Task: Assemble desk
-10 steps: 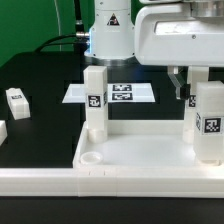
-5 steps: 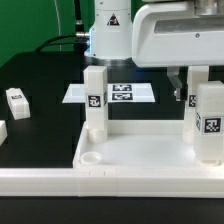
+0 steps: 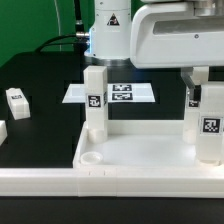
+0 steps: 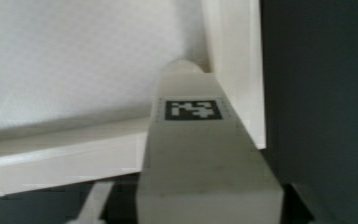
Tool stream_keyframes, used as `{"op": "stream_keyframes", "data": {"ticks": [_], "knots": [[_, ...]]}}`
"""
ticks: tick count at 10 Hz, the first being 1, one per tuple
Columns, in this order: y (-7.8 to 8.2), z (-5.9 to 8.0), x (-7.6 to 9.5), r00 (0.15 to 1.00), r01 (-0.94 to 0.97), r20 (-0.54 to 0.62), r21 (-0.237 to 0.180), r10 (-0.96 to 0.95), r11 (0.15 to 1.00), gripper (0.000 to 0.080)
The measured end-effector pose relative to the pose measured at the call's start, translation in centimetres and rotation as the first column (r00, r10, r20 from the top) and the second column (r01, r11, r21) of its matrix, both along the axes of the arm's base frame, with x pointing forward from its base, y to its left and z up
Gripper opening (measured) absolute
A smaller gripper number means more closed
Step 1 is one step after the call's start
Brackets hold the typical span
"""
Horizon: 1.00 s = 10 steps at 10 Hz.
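Exterior view, nearest the camera: the white tray-like tabletop (image 3: 140, 160) is laid flat on the black worktop (image 3: 45, 125). An empty round socket (image 3: 92, 158) is seen in its near corner on the exterior view's left. Three white tagged legs are stood upright in the tray. The near right leg (image 3: 209, 125) is placed at the near corner on the exterior view's right. The left leg (image 3: 95, 100) is set at the far corner behind the empty socket. The far right leg (image 3: 190, 110) is largely hidden behind the near right one.

The gripper (image 3: 195, 82) is lowered over the near right leg. In the wrist view this leg is seen between the two fingers (image 4: 293, 200), which lie close on either side. It is clamped.

Beside the tray, on the exterior view's left, a small white block (image 3: 17, 100) is laid on the worktop. Behind the tray the marker board (image 3: 115, 93) is seen flat. Beyond it the robot base (image 3: 108, 30) is backed by a green wall (image 3: 35, 25).
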State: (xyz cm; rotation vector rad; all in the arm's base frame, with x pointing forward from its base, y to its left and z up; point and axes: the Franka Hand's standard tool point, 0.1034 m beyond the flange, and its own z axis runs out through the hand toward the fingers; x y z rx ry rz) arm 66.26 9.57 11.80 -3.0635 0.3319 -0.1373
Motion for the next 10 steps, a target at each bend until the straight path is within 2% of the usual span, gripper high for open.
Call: {"op": "stream_keyframes", "data": {"ticks": [1,2,4,8,10], "knots": [[0.01,-0.04,0.00,0.999,0.041,-0.002,0.008,-0.041,0.999,0.0288],[-0.23,-0.09,0.05,0.973,0.230,-0.014,0.029,-0.230,0.973,0.0288],[-0.50,-0.16,0.05,0.903,0.430,-0.035,0.057,-0.429,0.901,0.0288],[-0.69,-0.17,-0.04,0.694,0.720,-0.086,0.074,-0.714,0.690,0.0289],[-0.59,-0.22,-0.03,0.546,0.837,-0.116,0.064,-0.829,0.543,0.0290]]}}
